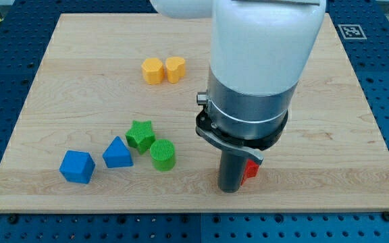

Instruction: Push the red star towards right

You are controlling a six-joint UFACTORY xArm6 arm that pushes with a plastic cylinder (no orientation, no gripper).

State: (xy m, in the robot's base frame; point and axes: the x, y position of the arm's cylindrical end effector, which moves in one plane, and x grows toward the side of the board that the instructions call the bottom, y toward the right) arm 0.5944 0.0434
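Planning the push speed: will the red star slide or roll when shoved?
The red star looks like a flat-based, ribbed plastic block, so it probably slides, not rolls. Its points may make it spin if hit off-centre. It is mostly hidden behind my tip, so that is uncertain.

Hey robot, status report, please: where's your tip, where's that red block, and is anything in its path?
My tip at the view's bottom, touching red block on its left. Block mostly hidden; star shape unconfirmed. Nothing visible on wooden board to its right.

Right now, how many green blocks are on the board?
2. The green star sits left of centre, and the green cylinder touches it at its lower right. The arm could hide others.
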